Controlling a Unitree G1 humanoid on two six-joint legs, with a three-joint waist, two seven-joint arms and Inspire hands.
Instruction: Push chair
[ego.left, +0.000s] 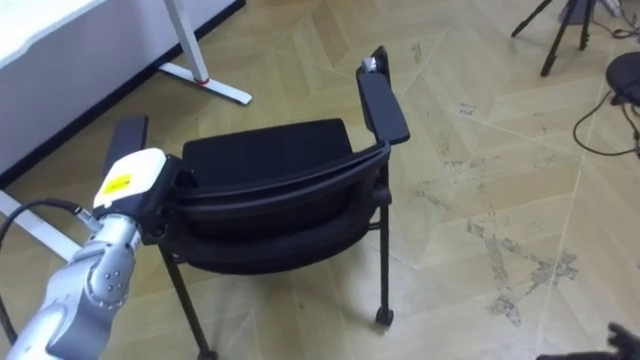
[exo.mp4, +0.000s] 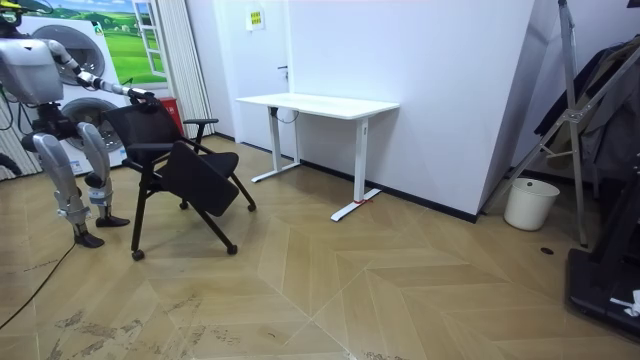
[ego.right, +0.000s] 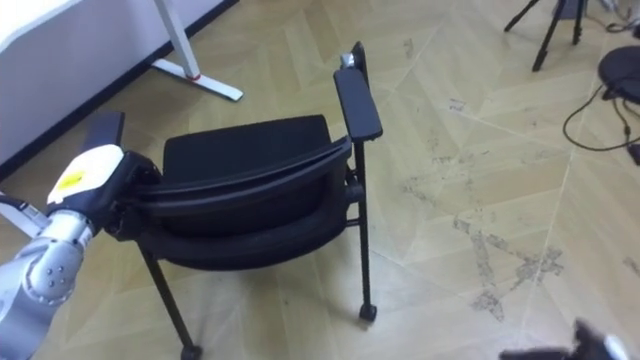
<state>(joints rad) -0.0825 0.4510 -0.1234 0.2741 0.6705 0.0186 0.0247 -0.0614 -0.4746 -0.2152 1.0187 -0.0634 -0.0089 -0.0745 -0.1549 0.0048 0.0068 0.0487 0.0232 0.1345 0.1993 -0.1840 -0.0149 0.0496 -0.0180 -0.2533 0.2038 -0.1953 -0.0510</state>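
Against one chair (ego.left: 270, 190), one left hand (ego.left: 132, 182)

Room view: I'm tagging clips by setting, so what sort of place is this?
Likely an office-style test room: a white desk, a black chair on wood flooring, and a tripod.

Left hand (ego.left: 135, 180) is seen touching the left end of the backrest (ego.left: 270, 195) of the black chair (ego.left: 265, 155), with the arm coming in from lower left. The chair is viewed from behind and above on the wood floor (ego.left: 480, 150), right armrest (ego.left: 385, 105) toward the top, one caster (ego.left: 383, 317) at lower centre. A white tabletop (ego.left: 30, 20) and its foot (ego.left: 215, 88) are seen upper left, tripod legs (ego.left: 555, 35) upper right, and scuff marks (ego.left: 510, 260) lower right.
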